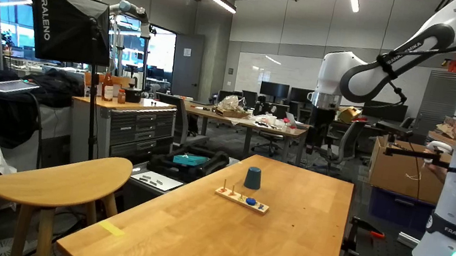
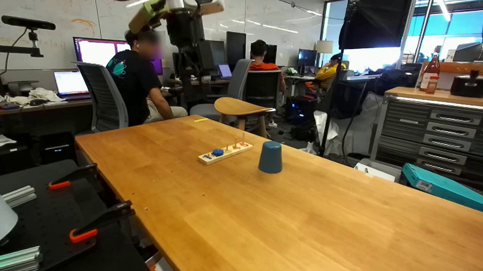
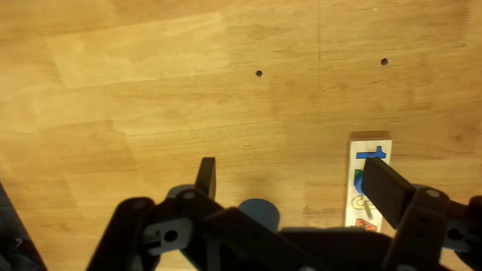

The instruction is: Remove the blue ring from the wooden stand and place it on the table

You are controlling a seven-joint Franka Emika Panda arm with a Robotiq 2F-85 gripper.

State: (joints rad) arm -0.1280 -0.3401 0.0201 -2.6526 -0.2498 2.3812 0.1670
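Note:
The blue ring (image 1: 250,201) sits around a peg on the wooden stand (image 1: 236,198), beside the printed "1" end. Ring (image 2: 217,152) and stand (image 2: 226,156) show in both exterior views. The stand lies flat on the table (image 1: 274,240). My gripper (image 1: 311,148) hangs high above the table, apart from everything; it also shows in an exterior view (image 2: 194,72). In the wrist view my gripper (image 3: 290,163) is open and empty. Its right finger partly hides the ring (image 3: 358,183) and the stand (image 3: 353,216), which lie low on that side.
An upside-down blue-grey cup (image 1: 253,178) stands on the table close to the stand; it also shows in the wrist view (image 3: 261,212), partly hidden by the gripper. A smaller rounded wooden stool (image 1: 64,180) stands beside the table. Clamps (image 2: 83,234) sit by the robot's base.

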